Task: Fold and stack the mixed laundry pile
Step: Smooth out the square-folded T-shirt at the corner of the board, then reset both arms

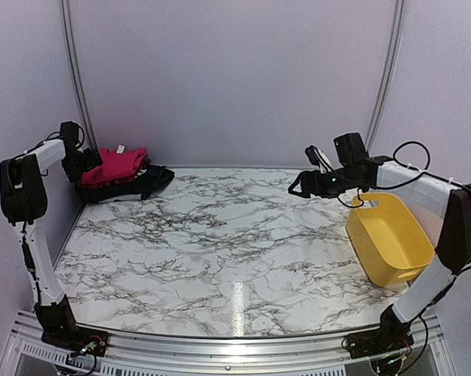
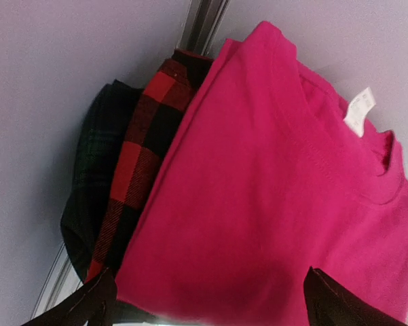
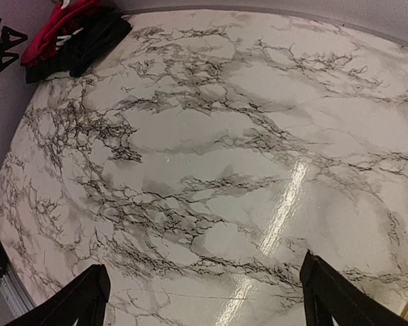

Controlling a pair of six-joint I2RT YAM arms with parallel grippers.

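Stack: magenta T-shirt [image 2: 271,204], red-black checked garment [image 2: 139,170], dark plaid garment [image 2: 88,176]
Neck tag [image 2: 358,112]: white, unreadable
Left gripper [image 2: 210,299]: jaws apart
Right gripper [image 3: 204,292]: jaws apart

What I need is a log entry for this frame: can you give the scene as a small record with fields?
order: magenta-pink garment on top, red-and-black checked garment beneath, dark plaid garment lowest
place: far left corner of the table
left gripper: open, close to the magenta-pink garment
right gripper: open, over bare marble
yellow tub: right side of table
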